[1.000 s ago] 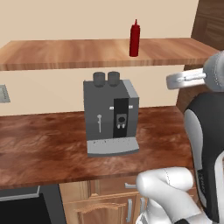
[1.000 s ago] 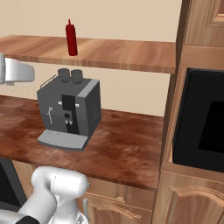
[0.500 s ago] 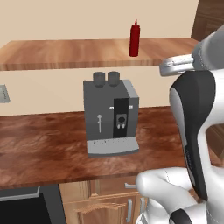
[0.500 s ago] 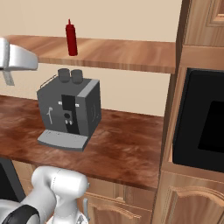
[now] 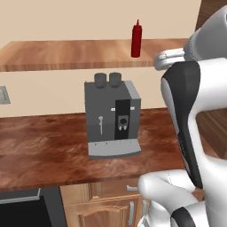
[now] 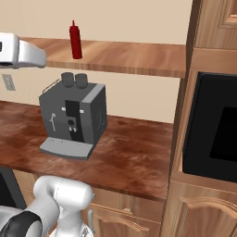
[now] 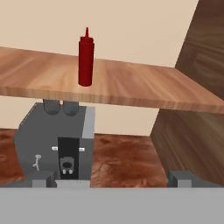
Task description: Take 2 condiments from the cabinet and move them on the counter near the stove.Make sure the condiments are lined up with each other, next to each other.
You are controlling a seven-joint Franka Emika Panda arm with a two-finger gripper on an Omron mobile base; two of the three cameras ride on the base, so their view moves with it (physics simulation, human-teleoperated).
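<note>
A: How far along is the task judged to be?

B: Not far. The red squeeze bottle (image 7: pixel 86 57) is seen upright on the open shelf (image 7: pixel 131 89), ahead of the jaws, above them and a little to their left in the hand view. No bottle is seen set down on the counter (image 5: pixel 48 150), so at least this one is left to be fetched, carried and lined up.

A: And the gripper (image 7: pixel 113 179)?

B: The jaws are spread wide with nothing between them. The two finger tips (image 7: pixel 43 180) are seen far apart at the bottom of the hand view, with the coffee machine (image 7: pixel 54 144) just above the left one. The bottle is well apart from them; no contact is made.

A: What is hidden or hard to make out?

B: The dark sauce bottle cannot be found, so whether it has been placed already cannot be told. The stove is hardly shown: a black patch at the lower left corner of the left base view may be part of it, which cannot be confirmed. The spot beside it where the bottles are meant to go is cut off. In the base views the hand is partly cropped, and its fingers cannot be made out there.
</note>
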